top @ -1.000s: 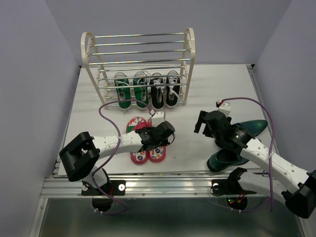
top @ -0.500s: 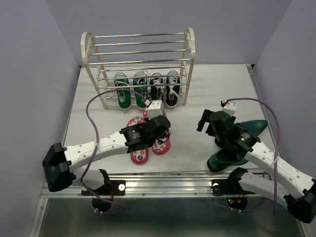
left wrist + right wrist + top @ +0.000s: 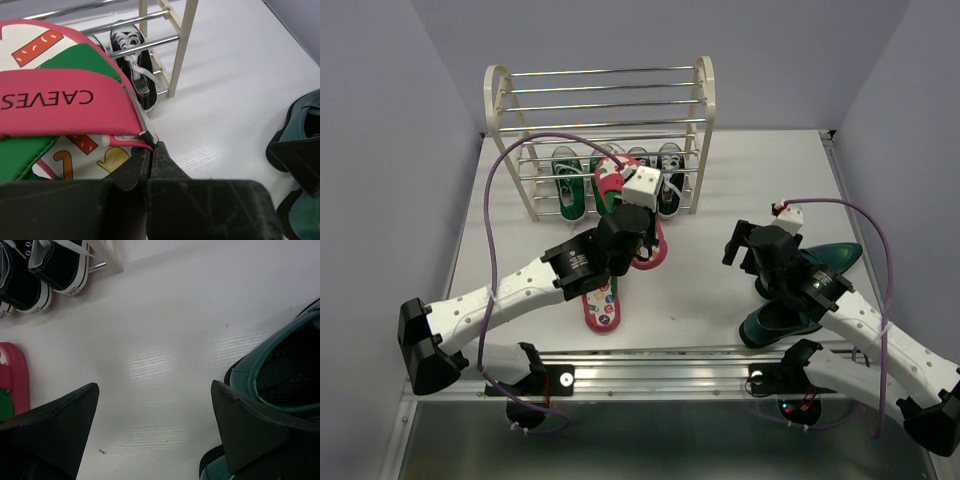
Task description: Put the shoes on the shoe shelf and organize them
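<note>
My left gripper [image 3: 150, 147] is shut on the rim of a red-pink flip-flop [image 3: 65, 105] with a printed sole. It holds the flip-flop [image 3: 652, 252] tilted above the table, just in front of the shoe shelf [image 3: 600, 110]. The other flip-flop [image 3: 601, 300] lies flat on the table. Green sneakers [image 3: 570, 190] and black sneakers [image 3: 665, 180] stand on the shelf's bottom tier. Two teal loafers [image 3: 775, 325] lie at the right, by my right arm. My right gripper [image 3: 155, 410] hangs open over bare table, its right finger beside a loafer [image 3: 280, 370].
The shelf's cream side frame [image 3: 182, 45] stands just right of the black sneaker [image 3: 135, 65]. The upper chrome bars [image 3: 605, 95] hold nothing. Purple cables loop over both arms. Walls close in on both sides of the table [image 3: 760, 180].
My left gripper closed on one flip-flop, lifted it off the table and carried it back toward the shelf. Its mate stayed on the table. The right arm barely moved.
</note>
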`<act>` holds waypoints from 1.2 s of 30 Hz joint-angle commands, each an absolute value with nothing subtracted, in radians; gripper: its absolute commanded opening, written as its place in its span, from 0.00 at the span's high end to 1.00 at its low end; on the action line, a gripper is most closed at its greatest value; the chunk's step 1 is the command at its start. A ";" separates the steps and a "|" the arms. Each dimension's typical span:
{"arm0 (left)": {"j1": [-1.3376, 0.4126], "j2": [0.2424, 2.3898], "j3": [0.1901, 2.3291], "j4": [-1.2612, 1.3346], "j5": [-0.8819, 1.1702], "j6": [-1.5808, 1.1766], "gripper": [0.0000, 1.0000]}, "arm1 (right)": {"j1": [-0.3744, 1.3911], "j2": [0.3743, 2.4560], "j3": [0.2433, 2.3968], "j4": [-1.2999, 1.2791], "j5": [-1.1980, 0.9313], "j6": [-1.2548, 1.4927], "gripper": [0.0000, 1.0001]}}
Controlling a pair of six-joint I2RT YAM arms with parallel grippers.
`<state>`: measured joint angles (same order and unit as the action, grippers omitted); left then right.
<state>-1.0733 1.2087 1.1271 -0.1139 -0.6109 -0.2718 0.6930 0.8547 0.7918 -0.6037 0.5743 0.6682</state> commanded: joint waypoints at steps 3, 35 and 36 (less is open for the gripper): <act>-0.968 1.270 1.268 0.051 -0.433 -0.010 1.00 | 0.686 0.825 0.861 -0.611 0.624 0.624 0.00; -0.769 1.818 1.776 0.187 -0.287 0.351 1.00 | 0.686 0.821 0.936 -0.611 0.736 0.515 0.00; -0.767 1.824 1.775 0.193 -0.279 0.359 1.00 | 0.686 0.821 0.936 -0.611 0.738 0.515 0.00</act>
<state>-0.7738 1.8526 1.6745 0.0372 -0.2668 0.2855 0.6930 0.8280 0.8913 -0.6212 0.6910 0.5343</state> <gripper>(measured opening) 0.052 0.995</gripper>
